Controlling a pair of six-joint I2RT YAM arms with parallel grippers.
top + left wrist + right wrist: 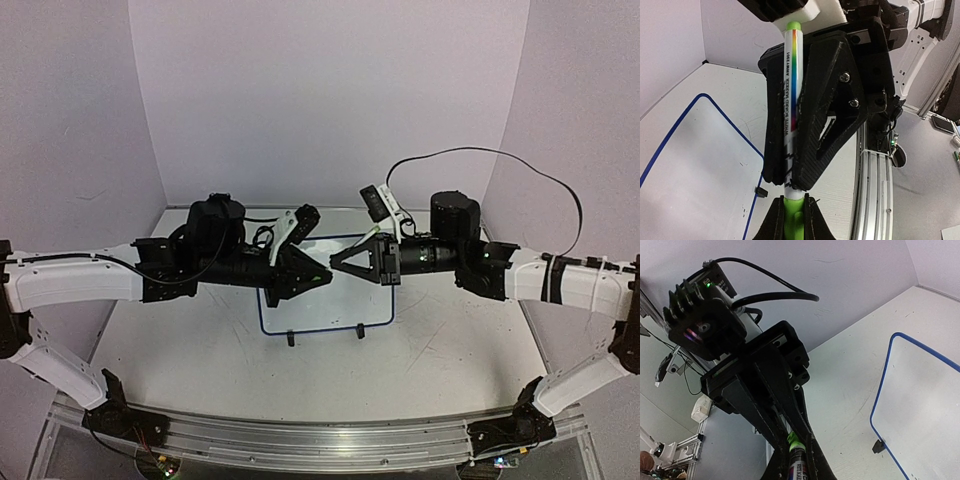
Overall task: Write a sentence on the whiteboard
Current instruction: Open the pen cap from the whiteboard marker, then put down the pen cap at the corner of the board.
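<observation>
Closest to the left wrist camera, the left gripper (793, 226) is closed tight on the green cap (793, 217) of a marker (791, 100). Facing it, the right gripper (345, 264) is clamped just as tight around the marker's white barrel, so the two grippers meet nose to nose with the marker bridging them.

The marker's long axis runs left to right across the table (450, 370), sloping up toward the right and at an angle to the right gripper's fingers. Its capped end points toward the left arm, not straight down at the writing surface.

The whiteboard (330, 308) sits on the table directly below the meeting point, with its two black feet toward the arm bases and its longer sides also running left to right. The parts of it in view show no writing.

Both arms are about equally near the board, but the right one has the barrel, so it looks like the writing arm. The coming move most likely depends on pulling the two grippers apart along the marker's axis to free the cap. The right wrist would then have to turn the tip downward, because the board lies below the marker rather than ahead of it.
</observation>
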